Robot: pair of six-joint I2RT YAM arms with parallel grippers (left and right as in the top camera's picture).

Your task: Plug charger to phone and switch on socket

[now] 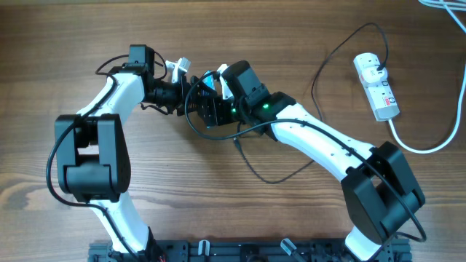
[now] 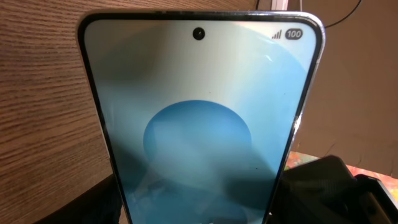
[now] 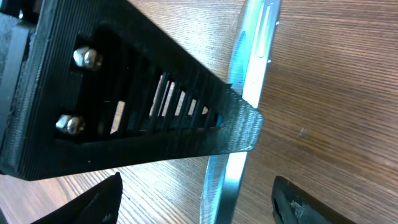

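The phone [image 1: 210, 81] is held on edge above the table at centre, between the two grippers. My left gripper [image 1: 191, 93] holds its lower end. In the left wrist view the lit blue-green screen with an oval [image 2: 199, 124] fills the frame between my dark fingers [image 2: 199, 208]. My right gripper [image 1: 212, 109] is open, and its fingers [image 3: 199, 202] stand wide on either side of the phone's silvery edge [image 3: 227, 180]. The socket [image 1: 378, 91] lies at the far right with the white adapter [image 1: 373, 70] on it. The charger cable [image 1: 320, 73] loops from there under the right arm; its plug lies on the table near the grippers.
The thick white cord [image 1: 437, 145] curves from the socket off the right edge. The left gripper's black ribbed finger [image 3: 137, 106] crosses the top of the right wrist view, close to the phone. Bare wood lies in front and to the far left.
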